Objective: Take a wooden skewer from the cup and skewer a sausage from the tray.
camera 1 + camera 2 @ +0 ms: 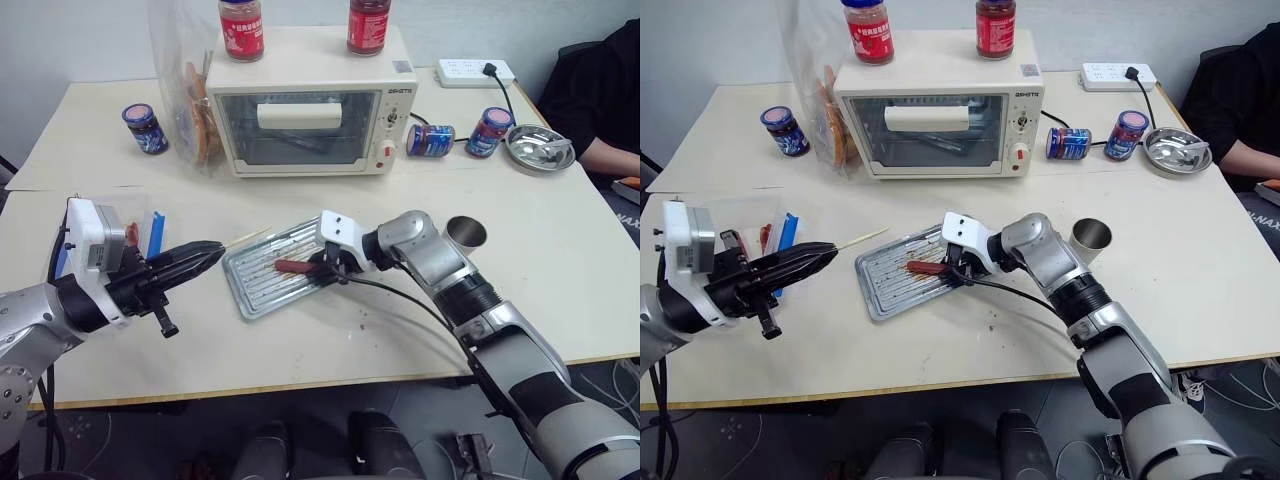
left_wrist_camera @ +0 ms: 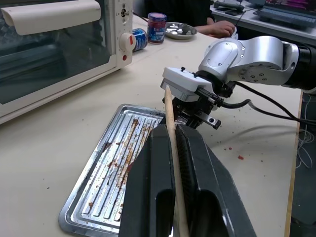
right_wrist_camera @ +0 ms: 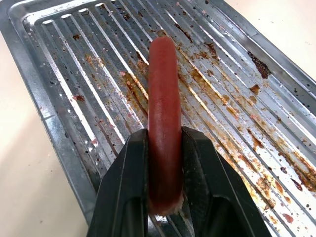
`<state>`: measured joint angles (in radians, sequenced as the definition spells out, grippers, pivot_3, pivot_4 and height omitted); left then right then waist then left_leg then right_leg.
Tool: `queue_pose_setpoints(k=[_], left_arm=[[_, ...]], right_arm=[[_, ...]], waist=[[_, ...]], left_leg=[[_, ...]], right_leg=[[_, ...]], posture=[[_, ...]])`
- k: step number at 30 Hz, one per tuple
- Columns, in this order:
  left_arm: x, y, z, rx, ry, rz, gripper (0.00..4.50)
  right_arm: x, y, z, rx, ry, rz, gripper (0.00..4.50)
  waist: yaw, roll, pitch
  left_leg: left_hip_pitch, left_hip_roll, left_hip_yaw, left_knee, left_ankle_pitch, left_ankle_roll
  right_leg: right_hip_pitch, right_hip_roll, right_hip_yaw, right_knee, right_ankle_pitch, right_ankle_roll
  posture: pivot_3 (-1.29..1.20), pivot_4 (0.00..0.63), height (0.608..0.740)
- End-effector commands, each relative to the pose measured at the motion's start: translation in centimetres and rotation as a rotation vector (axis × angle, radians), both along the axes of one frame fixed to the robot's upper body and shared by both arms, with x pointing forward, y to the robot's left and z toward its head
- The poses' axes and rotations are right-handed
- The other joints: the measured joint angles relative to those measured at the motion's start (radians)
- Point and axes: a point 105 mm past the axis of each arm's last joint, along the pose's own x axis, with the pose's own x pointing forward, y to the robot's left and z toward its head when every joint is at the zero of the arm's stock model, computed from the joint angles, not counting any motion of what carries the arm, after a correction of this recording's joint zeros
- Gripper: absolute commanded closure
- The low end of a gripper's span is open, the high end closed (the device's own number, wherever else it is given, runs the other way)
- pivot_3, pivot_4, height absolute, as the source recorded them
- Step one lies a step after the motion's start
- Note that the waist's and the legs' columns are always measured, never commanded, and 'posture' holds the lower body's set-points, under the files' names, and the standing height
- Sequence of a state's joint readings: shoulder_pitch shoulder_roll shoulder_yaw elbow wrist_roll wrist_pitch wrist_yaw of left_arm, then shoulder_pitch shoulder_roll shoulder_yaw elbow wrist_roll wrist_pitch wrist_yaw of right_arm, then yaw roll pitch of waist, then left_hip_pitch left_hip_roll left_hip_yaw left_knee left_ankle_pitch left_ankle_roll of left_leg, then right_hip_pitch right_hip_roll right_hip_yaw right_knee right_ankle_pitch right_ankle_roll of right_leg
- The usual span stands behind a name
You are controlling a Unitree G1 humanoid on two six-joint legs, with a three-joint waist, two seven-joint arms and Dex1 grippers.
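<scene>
Skewer held on the left, sausage pinched over the tray on the right.

The left gripper is clamped tight on the wooden skewer, whose pale tip pokes out toward the tray. The right gripper has its two black fingers pressed against both sides of the sausage, gripping one end while the rest reaches out over the tray's ribbed, grease-stained floor. Right of that arm, the cup stands upright on the table; what it contains cannot be made out.
</scene>
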<state>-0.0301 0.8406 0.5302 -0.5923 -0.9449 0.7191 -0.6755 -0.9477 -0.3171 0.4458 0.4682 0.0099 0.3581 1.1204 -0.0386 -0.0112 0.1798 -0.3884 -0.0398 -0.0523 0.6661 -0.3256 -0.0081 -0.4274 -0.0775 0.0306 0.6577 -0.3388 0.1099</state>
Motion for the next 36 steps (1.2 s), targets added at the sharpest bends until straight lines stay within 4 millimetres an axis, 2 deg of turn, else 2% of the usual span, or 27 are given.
queue_pose_setpoints(k=[1, 5, 10, 13, 16, 19, 23, 27, 31, 36], left_arm=[[0.1, 0.0, 0.6, 0.019, -0.032, -0.011, 4.50], [0.2, 0.1, 0.6, 0.022, -0.035, -0.013, 4.50], [0.3, 0.1, 0.7, 0.024, -0.037, -0.017, 4.50], [0.4, 0.1, 0.7, 0.023, -0.035, -0.023, 4.50], [0.4, 0.2, 0.7, 0.025, -0.025, -0.042, 4.50], [0.4, 0.2, 0.9, 0.031, -0.013, -0.078, 4.50], [0.1, -0.3, 1.2, 0.050, 0.017, -0.169, 4.50], [-0.7, -1.0, 1.4, 0.062, 0.072, -0.289, 4.50], [-1.4, -2.2, 1.4, 0.086, 0.097, -0.396, 4.50], [-1.0, -3.6, 1.8, 0.088, 0.081, -0.479, 4.50]], right_arm=[[-0.3, -0.1, -0.1, 0.003, 0.007, -0.008, 3.52], [-0.3, -0.3, -0.5, 0.008, 0.018, -0.022, 3.52], [-0.3, 0.2, -0.5, 0.023, 0.021, -0.033, 4.28], [-0.4, 0.3, 0.0, 0.037, 0.022, -0.035, 4.30], [-0.8, -0.1, 1.9, 0.059, 0.019, -0.010, 4.30], [-1.7, -1.2, 5.3, 0.089, 0.021, 0.032, 4.30], [-5.1, -4.2, 9.3, 0.065, 0.047, 0.162, 4.30], [-8.5, -7.6, 12.2, 0.032, 0.095, 0.237, 4.30], [-9.8, -8.9, 13.7, 0.035, 0.101, 0.221, 4.30], [-10.6, -9.5, 13.6, 0.036, 0.101, 0.199, 4.30]], waist=[[0.000, 0.000, 0.000], [0.000, 0.000, 0.000], [-0.003, 0.000, 0.000], [-0.007, 0.000, 0.000], [-0.009, 0.000, 0.000], [-0.009, 0.000, 0.000], [0.000, 0.000, 0.000], [0.011, 0.000, 0.000], [0.007, 0.000, 0.000], [0.011, 0.000, 0.000]], left_leg=[[0.000, 0.000, 0.000, 0.000, 0.000, 0.000], [0.000, 0.000, 0.000, 0.000, 0.000, 0.000], [0.000, 0.000, 0.000, 0.000, 0.000, 0.000], [0.000, 0.000, 0.000, 0.000, 0.000, 0.000], [0.000, 0.000, 0.000, 0.000, 0.000, 0.000], [0.000, 0.000, 0.000, 0.000, 0.000, 0.000], [-0.001, 0.000, 0.000, 0.000, 0.000, 0.000], [-0.001, 0.000, -0.001, -0.001, -0.001, 0.001], [-0.001, 0.000, 0.001, 0.000, -0.001, 0.001], [-0.001, 0.001, 0.001, 0.000, -0.001, 0.001]], right_leg=[[0.000, 0.000, 0.000, 0.000, 0.000, 0.000], [0.000, 0.000, 0.000, 0.000, 0.000, 0.000], [0.000, 0.000, 0.000, 0.000, 0.000, 0.000], [0.000, 0.000, 0.000, 0.001, 0.000, 0.000], [0.000, 0.000, 0.000, 0.001, 0.000, 0.000], [-0.001, 0.000, 0.000, 0.001, 0.000, 0.000], [-0.001, 0.000, 0.000, 0.000, 0.000, 0.000], [0.000, 0.000, -0.001, -0.002, 0.000, 0.000], [0.000, -0.001, 0.001, -0.003, 0.000, 0.000], [-0.001, 0.000, 0.001, -0.001, 0.000, 0.000]], posture=[[0.00, 0.150, 0.740], [0.00, 0.150, 0.740], [0.00, 0.150, 0.740], [0.00, 0.150, 0.740], [0.00, 0.150, 0.740], [0.00, 0.150, 0.740], [0.00, 0.150, 0.740], [0.00, 0.150, 0.740], [0.00, 0.150, 0.740], [0.00, 0.150, 0.740]])
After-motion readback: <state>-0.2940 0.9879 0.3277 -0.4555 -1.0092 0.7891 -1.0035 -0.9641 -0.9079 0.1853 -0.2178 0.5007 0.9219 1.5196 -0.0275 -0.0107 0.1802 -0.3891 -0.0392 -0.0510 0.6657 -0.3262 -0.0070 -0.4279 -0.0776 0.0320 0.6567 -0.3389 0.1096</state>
